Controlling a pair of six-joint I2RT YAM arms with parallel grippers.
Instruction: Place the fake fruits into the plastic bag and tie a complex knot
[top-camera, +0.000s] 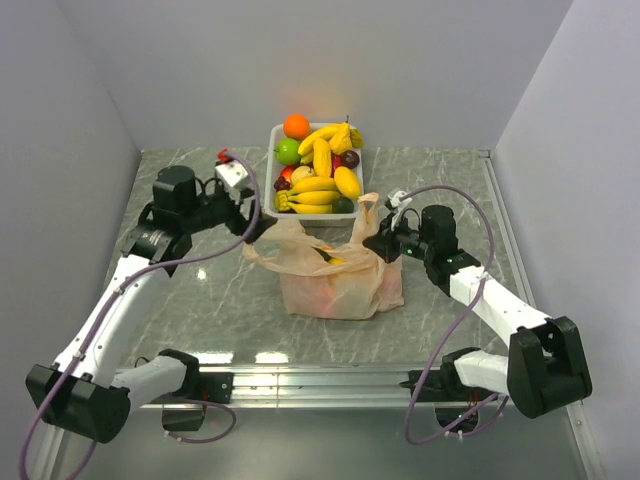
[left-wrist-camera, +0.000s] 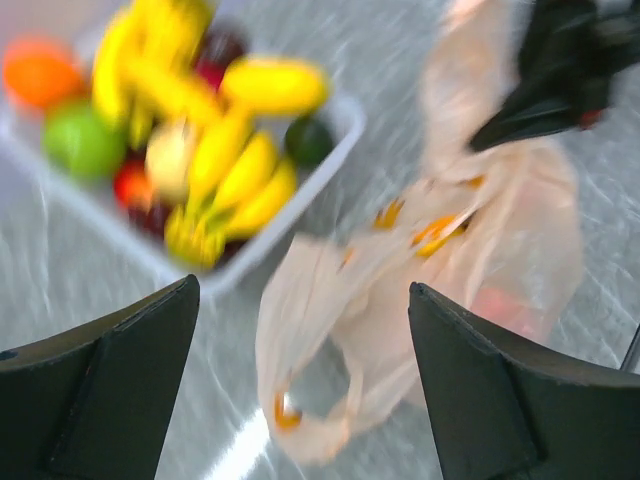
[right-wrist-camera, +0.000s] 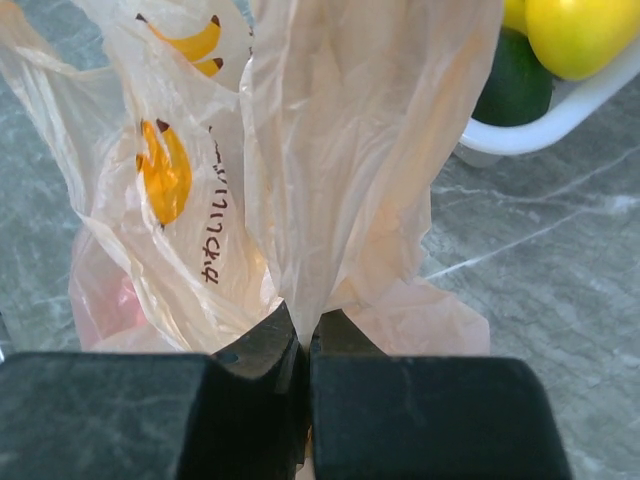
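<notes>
The plastic bag (top-camera: 335, 275) lies slumped mid-table, and a reddish fruit shows faintly through its side (right-wrist-camera: 110, 300). My right gripper (top-camera: 378, 243) is shut on the bag's right handle, with the gathered film pinched between its closed jaws (right-wrist-camera: 305, 340). At the bag's left handle, my left gripper (top-camera: 255, 228) stands open. Its fingers (left-wrist-camera: 110, 380) are spread wide, and the handle loop (left-wrist-camera: 300, 400) hangs loose below them. Most fake fruits (top-camera: 318, 170), bananas, an orange, a lime and dark ones, are piled in the white tray (top-camera: 272, 150). No knot is in view.
The tray stands just behind the bag, and its corner (right-wrist-camera: 540, 130) is close to my right gripper. Grey walls close in the marble table on three sides. The arms' bases and a metal rail (top-camera: 320, 380) run along the near edge.
</notes>
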